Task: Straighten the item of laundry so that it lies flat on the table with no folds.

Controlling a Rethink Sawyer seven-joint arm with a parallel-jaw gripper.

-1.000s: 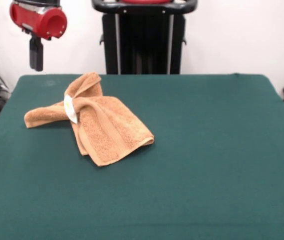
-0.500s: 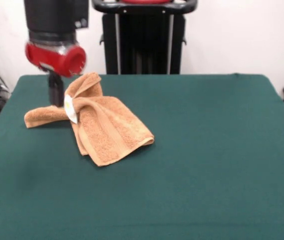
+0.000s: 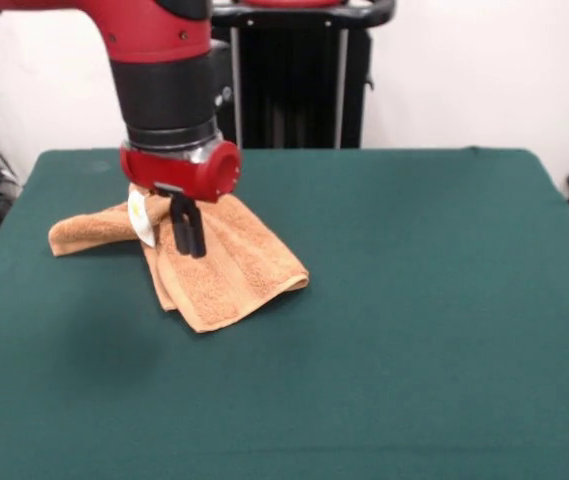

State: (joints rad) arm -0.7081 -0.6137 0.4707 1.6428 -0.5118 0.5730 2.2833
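The table [image 3: 414,330] fills most of the front view, its dark green top bare apart from the towel [image 3: 226,268], which lies rumpled toward the picture's left and a little past the middle toward the far edge. The towel is folded over itself — one narrow arm of cloth runs out to the left, a broader flap spreads toward the near right and ends in a corner. The arm [image 3: 164,80], red and black, comes down from above directly over the towel's bunched part. The gripper [image 3: 188,228] hangs in front of the folds — its dark fingers look close together, but whether they pinch cloth cannot be told. A white tag [image 3: 140,218] shows just left of it.
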